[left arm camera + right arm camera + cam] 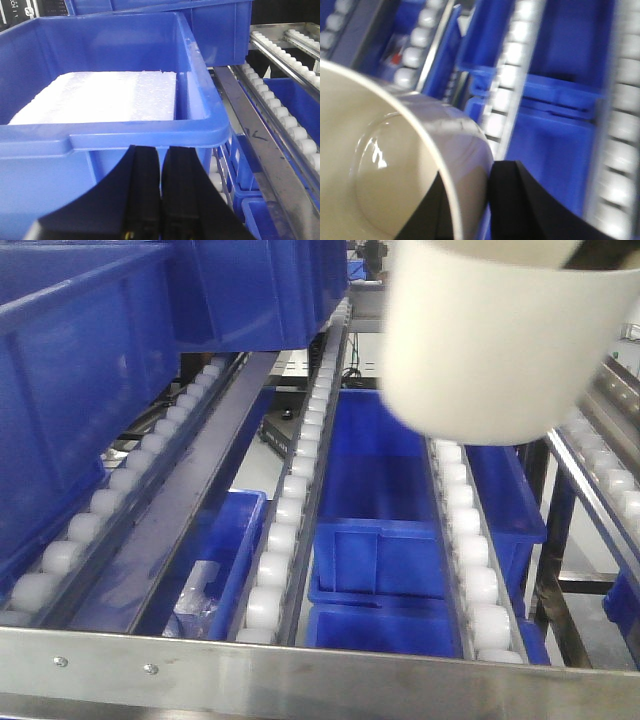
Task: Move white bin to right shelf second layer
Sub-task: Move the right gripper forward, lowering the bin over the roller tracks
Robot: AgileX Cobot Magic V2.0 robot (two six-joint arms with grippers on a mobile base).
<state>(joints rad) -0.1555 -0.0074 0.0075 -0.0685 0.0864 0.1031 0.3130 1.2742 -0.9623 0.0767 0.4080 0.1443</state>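
White bin [490, 350]: aloft, upper right in the front view, above the roller rails [465, 540], not resting on them.
Right end effector [470, 210]: clenched on bin wall, one finger inside, one outside.
Left end effector [161, 195]: fingers pressed together, holding nothing, before blue crate [125, 135] containing white foam [100, 97].

Your front-facing view sits low and close behind the steel front bar [320, 670], looking up along the roller rails [290, 500]; the white bin [500, 335] fills its upper right. Your left wrist view looks forward over its fingers [145, 195] straight at a blue crate [100, 135], very near. Your right wrist view looks steeply down, blurred, sharing that bin [395, 170] and the rails [507, 95].
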